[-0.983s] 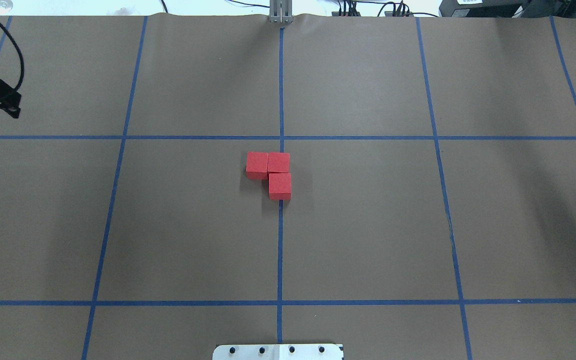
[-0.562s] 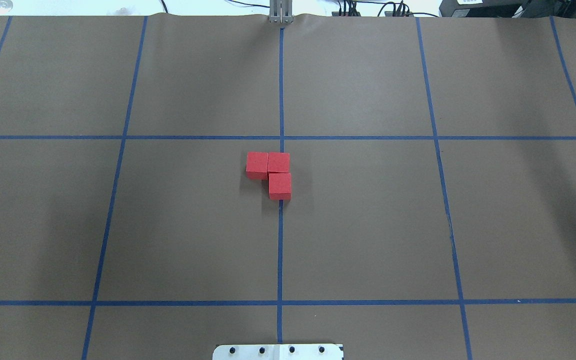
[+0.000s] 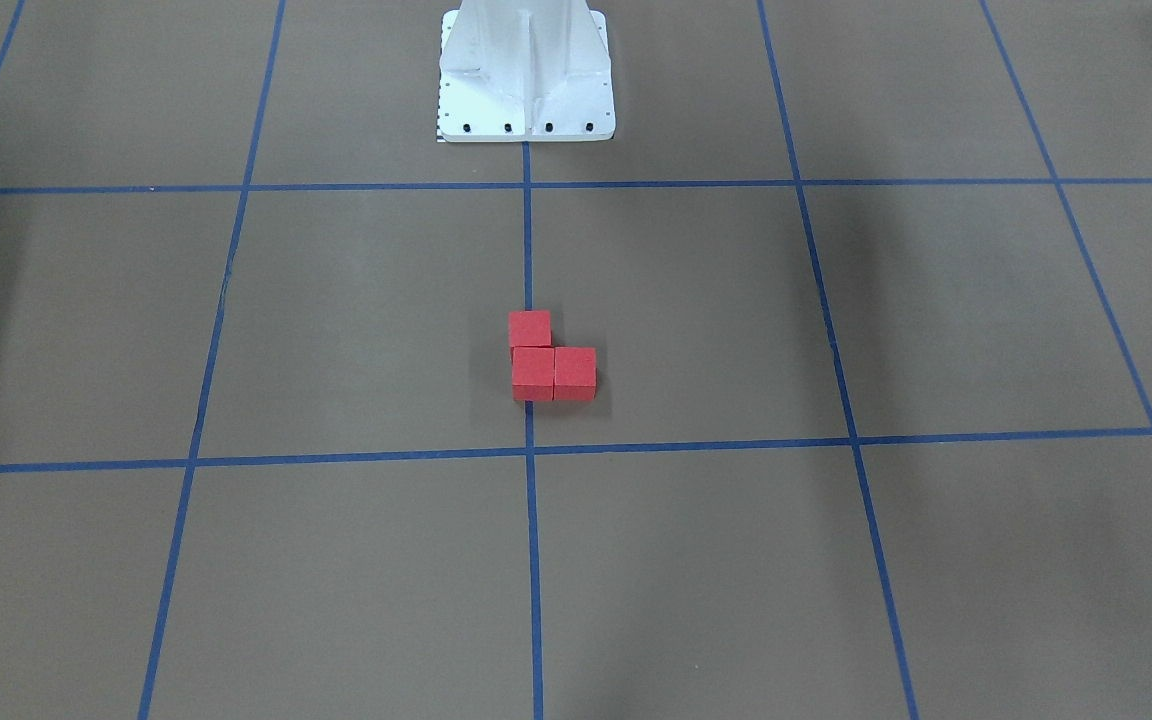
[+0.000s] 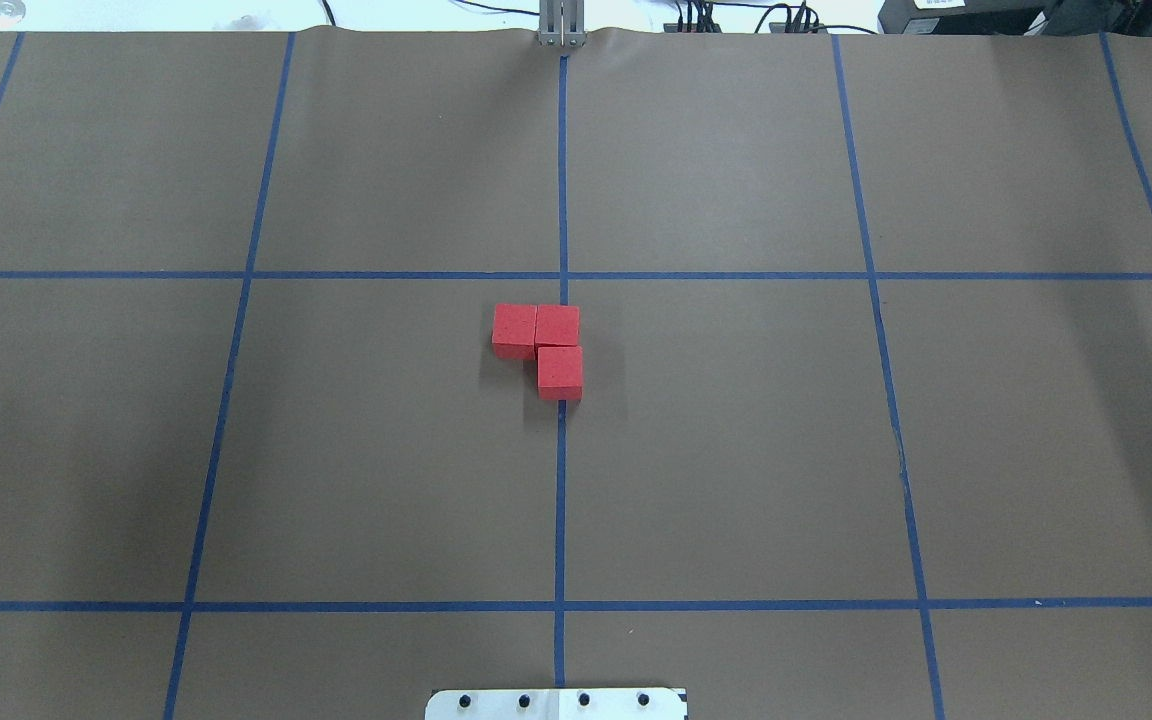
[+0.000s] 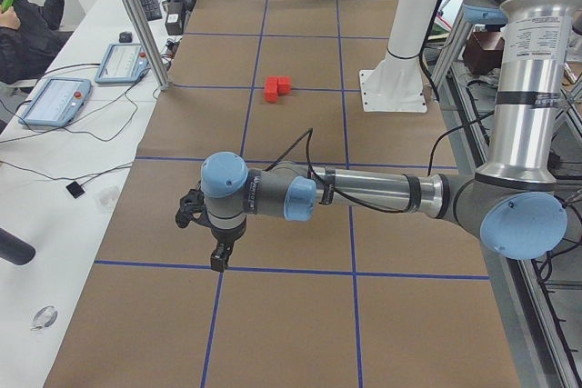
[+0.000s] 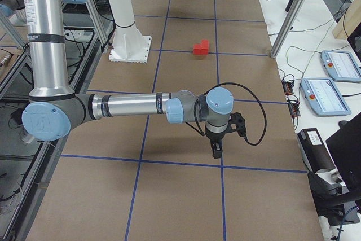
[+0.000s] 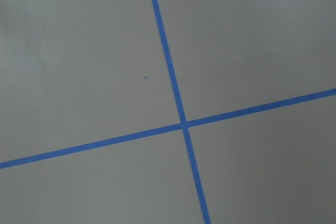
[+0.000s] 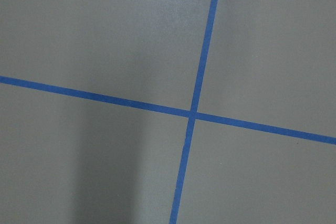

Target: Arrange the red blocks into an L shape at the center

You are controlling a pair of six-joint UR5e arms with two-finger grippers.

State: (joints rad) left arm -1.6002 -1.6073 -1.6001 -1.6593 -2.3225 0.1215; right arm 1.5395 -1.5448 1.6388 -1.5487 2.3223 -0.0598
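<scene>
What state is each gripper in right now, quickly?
Left gripper: cannot tell open or shut; seen only from the side, holding nothing visible.
Right gripper: cannot tell either; same reason, holding nothing.

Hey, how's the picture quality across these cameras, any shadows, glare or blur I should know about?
Overhead view: sharp, with soft broad shadows on the brown paper either side of the red blocks. Front-facing view: similar dark bands left and right, and mild glare on the white base plate. Right wrist view: slightly soft, with a dark vertical shadow band at lower left. Left wrist view: evenly lit, a little soft.
</scene>
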